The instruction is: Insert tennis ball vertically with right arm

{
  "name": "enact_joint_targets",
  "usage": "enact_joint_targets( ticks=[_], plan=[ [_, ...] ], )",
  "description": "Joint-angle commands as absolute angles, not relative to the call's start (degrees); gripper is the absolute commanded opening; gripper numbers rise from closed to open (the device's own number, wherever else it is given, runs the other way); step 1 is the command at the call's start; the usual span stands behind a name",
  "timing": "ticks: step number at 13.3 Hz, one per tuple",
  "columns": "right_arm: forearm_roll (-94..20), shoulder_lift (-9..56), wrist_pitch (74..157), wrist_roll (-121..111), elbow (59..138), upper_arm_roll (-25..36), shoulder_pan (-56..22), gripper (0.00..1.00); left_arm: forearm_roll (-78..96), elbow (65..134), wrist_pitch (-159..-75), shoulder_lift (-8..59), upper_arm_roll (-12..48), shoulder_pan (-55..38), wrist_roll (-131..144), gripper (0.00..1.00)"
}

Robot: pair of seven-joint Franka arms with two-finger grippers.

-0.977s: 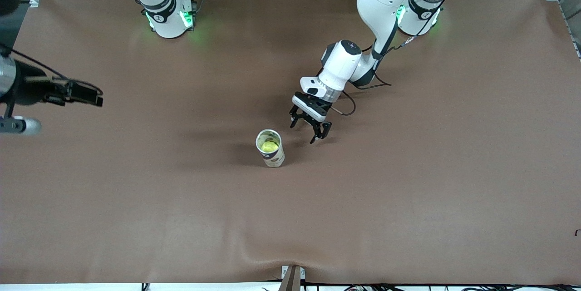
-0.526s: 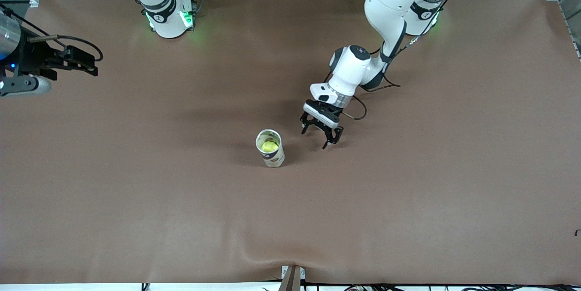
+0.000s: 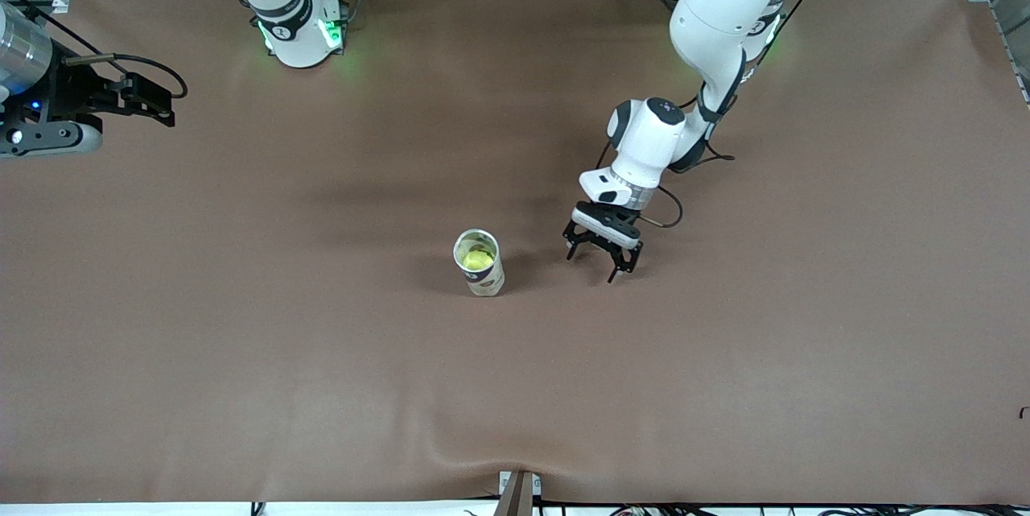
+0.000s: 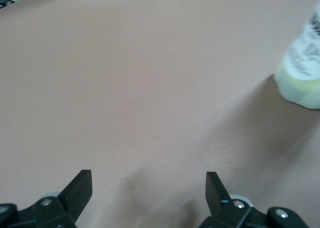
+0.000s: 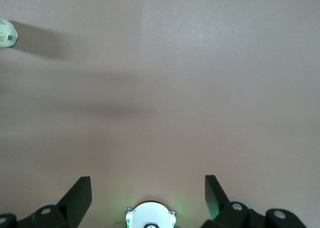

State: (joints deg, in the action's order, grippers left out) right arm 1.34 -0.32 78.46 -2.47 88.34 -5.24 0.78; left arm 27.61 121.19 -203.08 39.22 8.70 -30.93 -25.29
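A white tube can stands upright near the table's middle, with the yellow-green tennis ball inside it. My left gripper is open and empty, low over the table beside the can, toward the left arm's end. The can's lower part shows in the left wrist view, off to one side of my open left gripper. My right gripper hangs high over the right arm's end of the table, far from the can. In the right wrist view my right gripper is open and empty, and the can shows at the frame's edge.
The brown table mat is bare apart from the can. The right arm's base and the left arm's base stand along the back edge. The right arm's base also shows in the right wrist view.
My left gripper has moved away from the can toward the left arm's end, still open. My right hand has drawn back toward the robots' side of the table.
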Motion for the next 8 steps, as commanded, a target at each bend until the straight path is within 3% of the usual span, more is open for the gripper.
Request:
enact_joint_targets(
  ticks=[1, 8],
  plan=[
    [1.23, -2.2, 81.02, -3.43, 90.61, -5.54, 1.49, 1.0, 27.51, 121.55, -202.68, 39.11, 9.14, -28.66, -25.14, 1.0],
    [-0.71, -1.93, 81.74, -2.38, 89.22, -4.31, 2.99, 1.0, 27.51, 121.46, -202.68, 38.76, 9.14, -23.21, -24.79, 1.0]
  ],
)
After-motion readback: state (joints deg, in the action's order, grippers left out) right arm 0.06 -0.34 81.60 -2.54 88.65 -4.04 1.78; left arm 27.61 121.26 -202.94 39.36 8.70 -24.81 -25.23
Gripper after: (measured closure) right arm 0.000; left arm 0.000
